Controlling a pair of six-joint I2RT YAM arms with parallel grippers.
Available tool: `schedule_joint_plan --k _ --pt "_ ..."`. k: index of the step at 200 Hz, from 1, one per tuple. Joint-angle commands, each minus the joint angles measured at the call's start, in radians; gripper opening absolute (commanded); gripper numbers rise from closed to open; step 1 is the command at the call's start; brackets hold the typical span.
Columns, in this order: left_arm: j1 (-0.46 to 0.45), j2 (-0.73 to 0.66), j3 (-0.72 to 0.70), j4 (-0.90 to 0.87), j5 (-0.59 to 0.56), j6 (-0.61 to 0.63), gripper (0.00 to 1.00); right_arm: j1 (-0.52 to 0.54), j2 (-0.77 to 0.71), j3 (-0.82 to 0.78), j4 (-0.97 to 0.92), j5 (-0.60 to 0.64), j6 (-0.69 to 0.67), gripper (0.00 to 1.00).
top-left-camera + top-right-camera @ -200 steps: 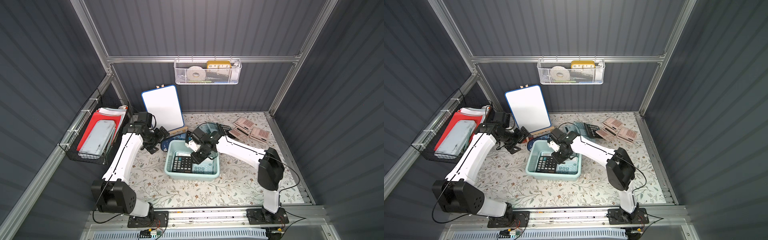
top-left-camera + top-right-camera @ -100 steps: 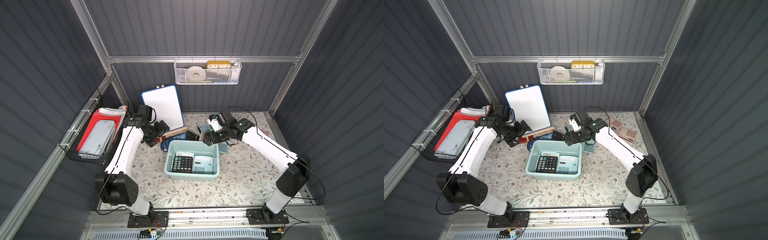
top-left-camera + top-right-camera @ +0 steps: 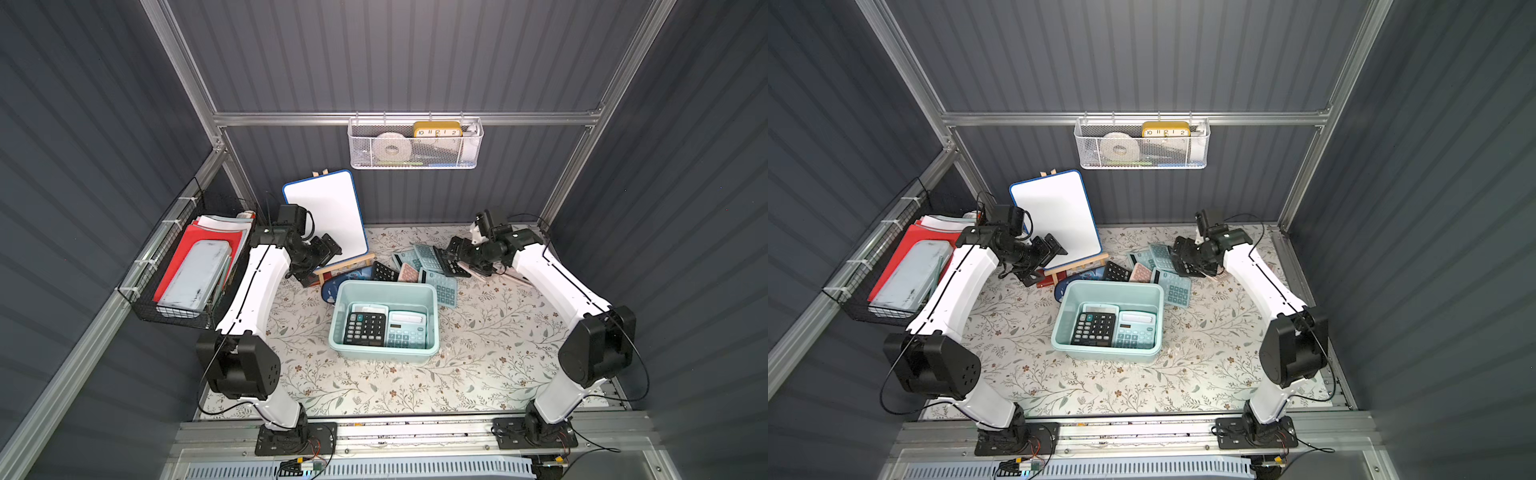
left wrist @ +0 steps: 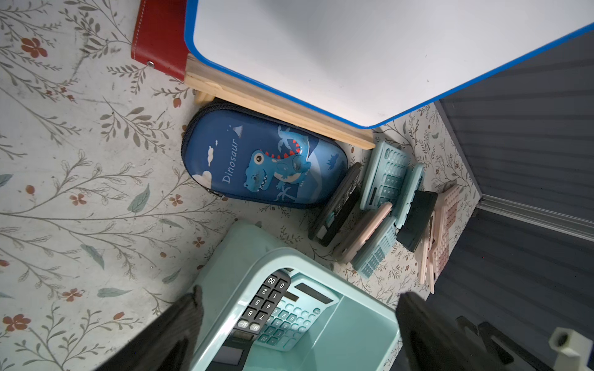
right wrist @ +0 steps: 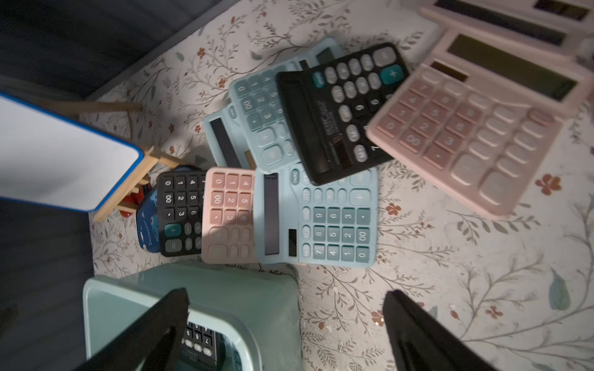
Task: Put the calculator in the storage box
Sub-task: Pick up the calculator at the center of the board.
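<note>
The mint-teal storage box (image 3: 382, 355) (image 3: 1106, 353) stands mid-table. Inside lie a black calculator (image 3: 365, 328) and a teal calculator (image 3: 407, 330), side by side. Behind the box, several loose calculators are piled up: a teal one (image 5: 334, 221), a pink one (image 5: 229, 208), a black one (image 5: 340, 106). My right gripper (image 3: 453, 257) (image 5: 286, 295) hangs open and empty over that pile's right end. My left gripper (image 3: 322, 262) (image 4: 299, 298) is open and empty too, by the easel at the back left, looking down on the box's corner (image 4: 234, 253).
A whiteboard on a wooden easel (image 3: 326, 216) stands at the back left, with a blue dinosaur pencil case (image 4: 263, 163) and a red notebook (image 4: 157, 35) at its foot. A black wire basket (image 3: 147, 308) hangs on the left wall. A white mesh basket (image 3: 415, 143) hangs on the back wall.
My right gripper opened, left the teal calculator in the box, and drew back to the rear right over the pile. The left arm shifted slightly toward the whiteboard.
</note>
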Motion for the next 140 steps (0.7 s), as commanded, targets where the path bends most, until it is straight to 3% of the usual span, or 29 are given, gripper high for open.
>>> schedule_joint_plan --k 1,26,59,140 --pt "0.007 0.014 0.029 -0.003 0.019 0.024 0.99 -0.067 -0.034 -0.102 0.085 -0.105 0.161 0.99" --pt "0.008 0.022 0.033 -0.005 0.022 0.029 0.99 -0.123 -0.088 -0.217 0.180 -0.080 0.278 0.99" --pt "0.008 0.034 0.046 -0.007 0.034 0.036 0.99 -0.202 -0.072 -0.295 0.229 -0.135 0.398 0.98" --pt "0.009 0.028 0.052 -0.020 0.027 0.049 0.99 -0.254 0.043 -0.404 0.570 -0.185 0.749 0.89"
